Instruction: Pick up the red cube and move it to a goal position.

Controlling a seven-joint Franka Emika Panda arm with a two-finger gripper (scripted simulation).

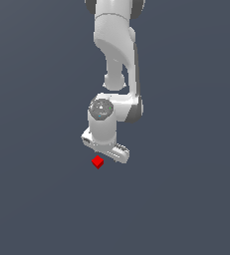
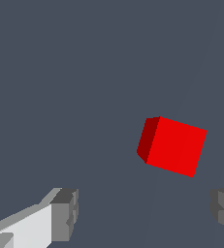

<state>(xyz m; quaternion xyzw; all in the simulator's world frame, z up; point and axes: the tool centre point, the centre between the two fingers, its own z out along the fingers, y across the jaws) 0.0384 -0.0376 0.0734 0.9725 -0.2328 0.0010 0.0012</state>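
Note:
The red cube (image 1: pixel 97 162) lies on the dark grey floor, just below the white gripper in the exterior view. In the wrist view the red cube (image 2: pixel 172 146) is large, with one bright face and one darker side face. My gripper (image 2: pixel 145 215) is open and empty; its two grey fingertips (image 2: pixel 65 213) stand far apart. The cube lies beyond the fingertips, nearer the right-hand one, not between them. In the exterior view the gripper's hand (image 1: pixel 106 148) hangs close above the cube; its fingers are hidden under it.
The white arm (image 1: pixel 117 45) comes down from the top of the exterior view. The ground is a plain dark grey surface (image 1: pixel 37 199) all around. No goal marker shows.

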